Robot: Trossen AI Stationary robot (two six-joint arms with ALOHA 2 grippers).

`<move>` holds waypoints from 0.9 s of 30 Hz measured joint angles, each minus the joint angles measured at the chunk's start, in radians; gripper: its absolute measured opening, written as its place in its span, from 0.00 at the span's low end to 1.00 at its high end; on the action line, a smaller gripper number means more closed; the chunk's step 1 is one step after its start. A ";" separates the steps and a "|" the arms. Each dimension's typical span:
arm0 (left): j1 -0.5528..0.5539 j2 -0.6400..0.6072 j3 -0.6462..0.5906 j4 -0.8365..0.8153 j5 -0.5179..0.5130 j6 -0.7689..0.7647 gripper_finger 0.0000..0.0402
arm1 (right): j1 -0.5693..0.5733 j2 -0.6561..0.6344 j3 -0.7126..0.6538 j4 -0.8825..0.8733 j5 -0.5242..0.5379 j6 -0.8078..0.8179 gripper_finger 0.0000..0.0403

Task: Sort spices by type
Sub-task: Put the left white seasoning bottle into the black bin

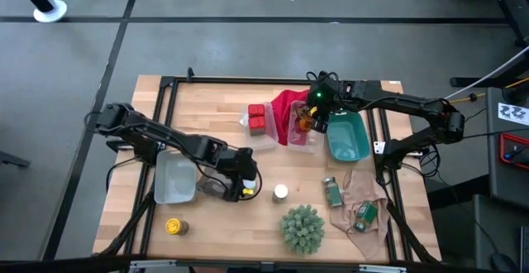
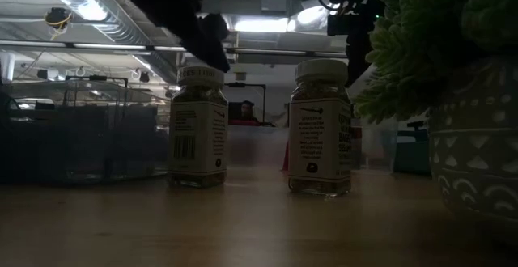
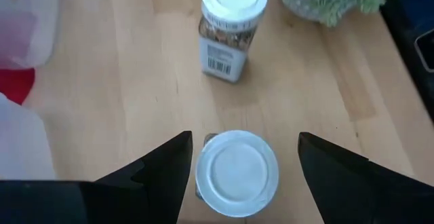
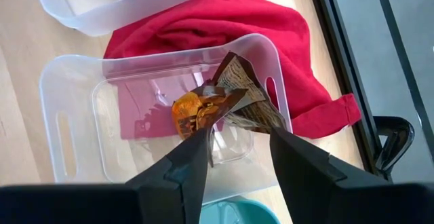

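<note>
White-capped jar [image 3: 237,172] stands upright on the counter [image 3: 135,81] between the spread fingers of your left hand [image 3: 241,163], not yet pinched; its twin [image 3: 231,27] stands just beyond. Your next move is to close squarely on the cap. Your right hand [image 4: 237,146] hangs spread over a clear bin [image 4: 74,95] holding a brown-amber packet [image 4: 203,108].

Light wooden table [image 1: 223,116] on a black frame, standing on grey floor [image 1: 248,41] crossed by dark seams. Low view: dim room, ceiling duct [image 2: 89,8], bright overhead lights [image 2: 259,24]; possibly a person [image 2: 244,112] seated far back.
</note>
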 joint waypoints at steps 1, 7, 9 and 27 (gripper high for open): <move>0.000 0.005 0.000 -0.002 0.000 0.002 0.64 | 0.000 0.000 0.000 0.000 0.000 0.000 0.40; -0.002 0.019 0.000 -0.030 0.000 0.045 0.64 | 0.000 0.000 0.000 -0.002 0.000 0.000 0.40; -0.002 0.019 0.000 -0.029 -0.004 0.046 0.64 | 0.000 0.000 0.000 -0.002 0.000 0.000 0.40; -0.002 0.102 -0.011 -0.016 -0.004 0.078 0.64 | 0.000 0.001 -0.001 -0.004 -0.001 0.000 0.40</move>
